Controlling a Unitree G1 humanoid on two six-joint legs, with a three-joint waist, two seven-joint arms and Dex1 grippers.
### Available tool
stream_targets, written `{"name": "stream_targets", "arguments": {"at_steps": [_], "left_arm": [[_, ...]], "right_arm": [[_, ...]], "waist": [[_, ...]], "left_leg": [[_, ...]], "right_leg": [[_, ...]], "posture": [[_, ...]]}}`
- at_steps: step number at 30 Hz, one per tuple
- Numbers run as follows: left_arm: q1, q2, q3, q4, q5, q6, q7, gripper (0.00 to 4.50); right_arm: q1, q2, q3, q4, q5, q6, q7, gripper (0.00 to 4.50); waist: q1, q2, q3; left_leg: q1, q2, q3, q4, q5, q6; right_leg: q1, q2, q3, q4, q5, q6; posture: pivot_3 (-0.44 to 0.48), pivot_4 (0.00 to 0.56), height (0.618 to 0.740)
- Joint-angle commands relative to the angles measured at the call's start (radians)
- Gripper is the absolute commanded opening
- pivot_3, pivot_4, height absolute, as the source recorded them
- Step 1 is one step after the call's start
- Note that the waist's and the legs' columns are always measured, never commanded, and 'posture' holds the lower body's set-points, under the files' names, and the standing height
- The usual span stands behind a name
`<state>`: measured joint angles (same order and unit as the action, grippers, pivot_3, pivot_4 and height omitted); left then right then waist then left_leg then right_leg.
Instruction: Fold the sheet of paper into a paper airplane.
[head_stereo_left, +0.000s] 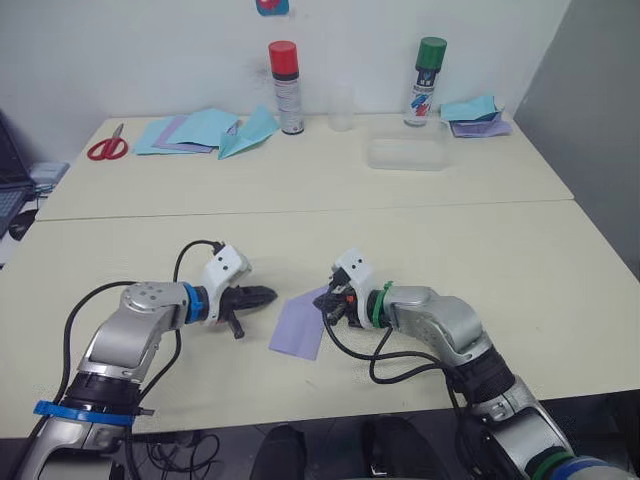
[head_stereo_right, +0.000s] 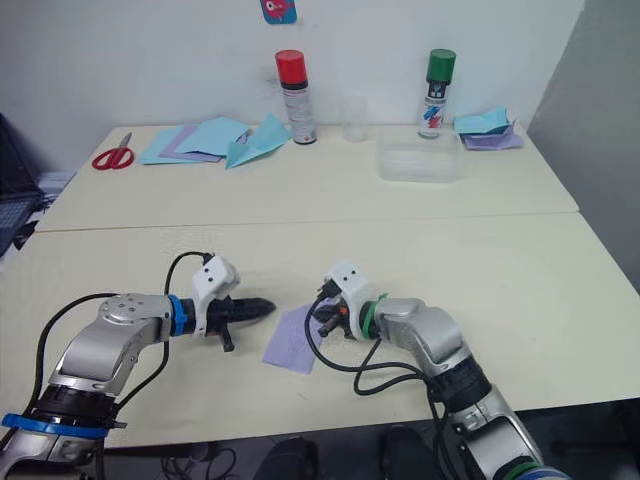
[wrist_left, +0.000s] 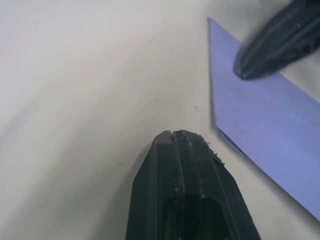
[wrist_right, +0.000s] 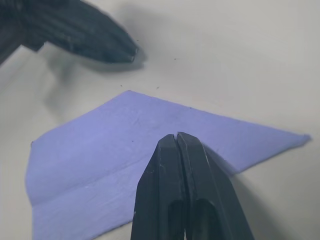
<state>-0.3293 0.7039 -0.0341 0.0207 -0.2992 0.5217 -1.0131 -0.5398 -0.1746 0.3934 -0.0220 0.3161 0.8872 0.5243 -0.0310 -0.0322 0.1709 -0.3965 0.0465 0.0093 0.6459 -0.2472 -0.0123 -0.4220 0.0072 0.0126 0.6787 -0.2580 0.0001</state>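
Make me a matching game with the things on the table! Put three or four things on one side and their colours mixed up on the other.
Things:
1. scissors
2. sheet of paper between the two grippers
3. spray can nearer the robot's right
4. paper plane at the far side of the table

Colours:
A. light blue
B. green cap
C. red handles
D. lavender

Pairs: 1-C, 2-D, 3-B, 4-A

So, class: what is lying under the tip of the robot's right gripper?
The sheet of paper lies flat on the table under the right gripper, whose fingers are shut. A faint crease runs across it. The part beneath the fingers is hidden.
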Motion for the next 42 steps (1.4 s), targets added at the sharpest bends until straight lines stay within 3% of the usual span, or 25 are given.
{"name": "stream_targets", "arguments": {"at_steps": [1, 6, 17, 25, 36, 39, 42], "left_arm": [[-0.028, -0.027, 0.009, -0.057, -0.044, 0.019, 0.001, 0.0], [-0.04, -0.045, -0.037, -0.058, -0.027, 0.017, -0.01, 0.0], [0.016, 0.007, -0.19, 0.043, 0.155, -0.158, -0.033, 0.0], [0.03, 0.002, -0.186, 0.027, 0.135, -0.153, -0.055, 0.0], [0.042, -0.006, -0.178, 0.017, 0.124, -0.142, -0.052, 0.0], [0.043, -0.01, -0.177, 0.015, 0.124, -0.142, -0.049, 0.0], [0.044, -0.013, -0.177, 0.014, 0.125, -0.142, -0.048, 0.0]], "right_arm": [[-0.007, 0.0, 0.004, 0.008, -0.022, -0.011, 0.01, 0.02], [-0.001, 0.003, 0.0, -0.002, -0.029, -0.005, 0.022, 0.02], [0.01, -0.013, -0.004, -0.056, -0.009, -0.009, 0.067, 0.02], [0.016, -0.035, -0.015, -0.092, 0.0, 0.01, 0.101, 0.02], [0.013, -0.001, -0.187, -0.168, 0.121, 0.23, 0.045, 0.02], [0.026, 0.006, -0.249, -0.201, 0.17, 0.333, 0.022, 0.61], [0.033, 0.021, -0.294, -0.226, 0.198, 0.422, -0.017, 1.61]], "waist": [[0.0, 0.0, 0.0], [0.0, 0.0, 0.0], [0.0, 0.0, 0.0], [0.0, 0.0, 0.0], [0.0, 0.0, 0.0], [0.0, 0.0, 0.0], [0.0, 0.0, 0.0]], "left_leg": [[0.0, 0.0, 0.0, 0.0, 0.0, 0.0], [0.0, 0.0, 0.0, 0.0, 0.0, 0.0], [0.002, 0.0, 0.0, 0.0, 0.0, 0.0], [0.004, 0.0, 0.001, 0.0, 0.0, 0.0], [0.003, 0.0, 0.001, -0.001, 0.0, 0.0], [0.003, 0.0, 0.002, -0.001, 0.0, 0.0], [0.003, 0.0, 0.002, -0.001, 0.0, 0.0]], "right_leg": [[0.0, 0.0, 0.0, 0.0, 0.0, 0.0], [0.0, 0.0, 0.001, 0.0, 0.0, 0.0], [0.001, 0.0, 0.001, 0.0, 0.0, 0.0], [0.002, 0.0, 0.002, 0.001, 0.0, 0.0], [0.001, 0.0, 0.002, 0.001, 0.0, 0.0], [0.001, 0.0, 0.002, 0.001, 0.0, 0.0], [0.001, 0.0, 0.002, 0.001, 0.0, 0.0]], "posture": [[0.0, 0.15, 0.74], [0.0, 0.15, 0.74], [0.0, 0.15, 0.74], [0.0, 0.15, 0.74], [0.0, 0.15, 0.74], [0.0, 0.15, 0.74], [0.0, 0.15, 0.74]]}}
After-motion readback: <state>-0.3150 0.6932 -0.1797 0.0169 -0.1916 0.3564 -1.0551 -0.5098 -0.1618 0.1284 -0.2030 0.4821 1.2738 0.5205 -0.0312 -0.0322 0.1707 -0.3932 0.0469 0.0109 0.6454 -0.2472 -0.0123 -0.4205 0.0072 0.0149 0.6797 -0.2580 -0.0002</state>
